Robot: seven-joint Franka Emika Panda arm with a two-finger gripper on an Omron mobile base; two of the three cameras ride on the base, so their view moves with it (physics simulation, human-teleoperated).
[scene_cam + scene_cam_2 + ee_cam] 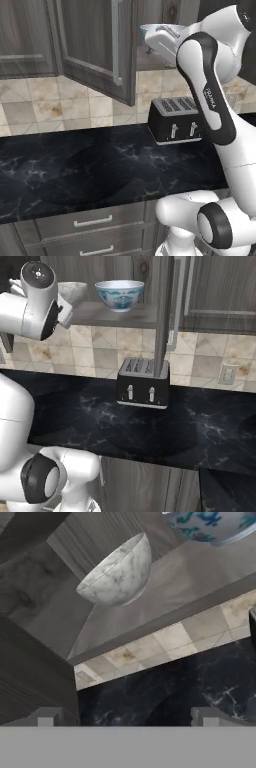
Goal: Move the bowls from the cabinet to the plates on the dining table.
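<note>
Our jaws stand spread wide with nothing between them; the gripper [128, 716] shows its two dark tips far apart at the bottom of the hand view, and both are clear of anything. Just ahead and a little above them sits the marbled bowl [118, 574] on the cabinet shelf [165, 587], upright in the room though the hand view shows it rolled. We are near it but not touching; the shelf's front edge lies between our tips and the bowl.

To its right on the same shelf stands the patterned bowl [119, 294], also upright and apart from the marbled one. The cabinet door [97, 47] hangs open on the left, so the shelf is reachable.

Below the shelf, a black toaster [143, 383] sits at the far edge of the black marble table [75, 170] against the tiled wall. We see no plates from here, so the dining table must lie elsewhere.

We judge the task barely begun: both bowls are in the cabinet, none carried or delivered. What is left is to reach in and close on the marbled bowl, carry it to a plate, then come back for the patterned one.
</note>
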